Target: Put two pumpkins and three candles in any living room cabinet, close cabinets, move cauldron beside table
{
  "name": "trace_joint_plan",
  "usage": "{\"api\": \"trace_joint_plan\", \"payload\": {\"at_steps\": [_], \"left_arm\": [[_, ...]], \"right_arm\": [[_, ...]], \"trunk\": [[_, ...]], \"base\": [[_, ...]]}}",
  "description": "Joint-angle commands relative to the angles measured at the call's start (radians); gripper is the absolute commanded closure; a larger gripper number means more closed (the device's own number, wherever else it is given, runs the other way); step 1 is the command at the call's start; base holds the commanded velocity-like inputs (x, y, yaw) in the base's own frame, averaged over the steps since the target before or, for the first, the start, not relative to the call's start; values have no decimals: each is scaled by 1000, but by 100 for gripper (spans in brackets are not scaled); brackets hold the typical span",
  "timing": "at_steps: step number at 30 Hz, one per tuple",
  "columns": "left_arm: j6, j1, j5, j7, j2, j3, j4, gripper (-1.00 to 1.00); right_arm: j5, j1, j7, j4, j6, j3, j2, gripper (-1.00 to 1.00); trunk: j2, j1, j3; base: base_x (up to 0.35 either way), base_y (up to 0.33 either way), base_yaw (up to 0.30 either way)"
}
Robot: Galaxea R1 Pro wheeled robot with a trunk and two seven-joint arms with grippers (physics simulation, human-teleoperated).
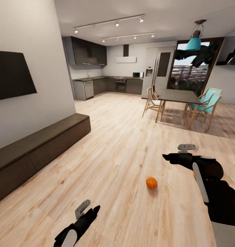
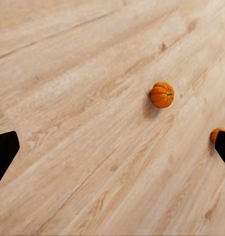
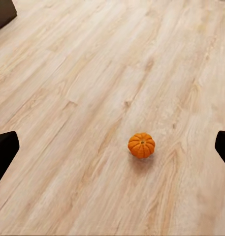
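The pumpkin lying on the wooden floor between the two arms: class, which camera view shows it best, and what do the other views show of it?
The left wrist view: the pumpkin is large, sharp and unobstructed, ribs and stem clear. The right wrist view also shows a whole pumpkin, about the same size; whether it is the same one I cannot tell. The head view shows it small on the floor, between the grippers.

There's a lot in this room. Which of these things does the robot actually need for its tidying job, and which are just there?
Needed for the job:
- pumpkin on the floor
- second pumpkin, partly hidden behind a gripper finger
- long cabinet by the wall, closed

Just there:
- dining table and chairs
- wall TV
- kitchen units
- hanging lamp
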State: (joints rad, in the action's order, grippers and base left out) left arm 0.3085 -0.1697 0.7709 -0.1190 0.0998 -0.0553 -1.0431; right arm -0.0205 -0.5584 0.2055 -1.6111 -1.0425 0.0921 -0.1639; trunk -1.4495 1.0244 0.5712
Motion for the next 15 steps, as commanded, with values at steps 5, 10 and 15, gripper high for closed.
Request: {"api": "trace_joint_plan", "payload": {"at_steps": [5,10,15], "left_arm": [[3,-1,12,-8,0,-1,2,-100],[3,-1,12,-8,1,0,5,-100],[3,-1,12,-8,1,-1,6,-100]], "right_arm": [[-1,0,2,-1,-5,-22,0,-100],[-1,0,2,-1,-5,-27,0,-100],[-1,0,2,-1,-5,-29,0,-100]], "trunk": [[0,1,1],[0,1,1],[0,1,1]], "base": [[300,134,294],[271,181,294],[264,189,294]]}}
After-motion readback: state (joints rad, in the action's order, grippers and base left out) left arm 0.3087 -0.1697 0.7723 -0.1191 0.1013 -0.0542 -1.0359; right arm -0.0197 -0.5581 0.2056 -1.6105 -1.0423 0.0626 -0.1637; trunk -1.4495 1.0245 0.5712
